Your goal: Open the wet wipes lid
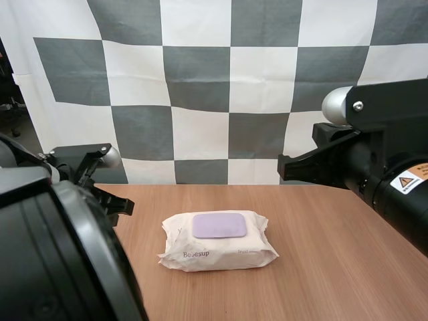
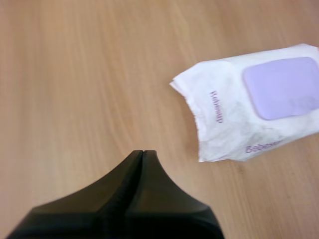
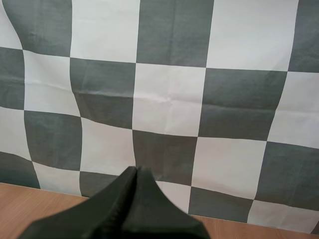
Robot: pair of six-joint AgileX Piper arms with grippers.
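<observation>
Nearest, the left tool (image 2: 143, 152) is hovering pressed together over the worktop (image 2: 75, 74), just beside the wet wipes pack (image 2: 224, 119), whose purple lid (image 1: 219, 225) is lying flat. Farther off, the right tool (image 3: 137, 170) is hanging raised, likewise pressed together.

We see a soft, rectangular white plastic pack of wet wipes (image 1: 217, 241), its wrapper printed with small purple lettering. Its flat, rounded plastic lid (image 1: 219, 225) is a plain pale lilac. The wooden table (image 1: 334, 267) is a warm mid-brown with fine, straight, darker grain lines. Our left gripper (image 2: 143, 152) and right gripper (image 3: 137, 169) are both matt black, without markings.
</observation>
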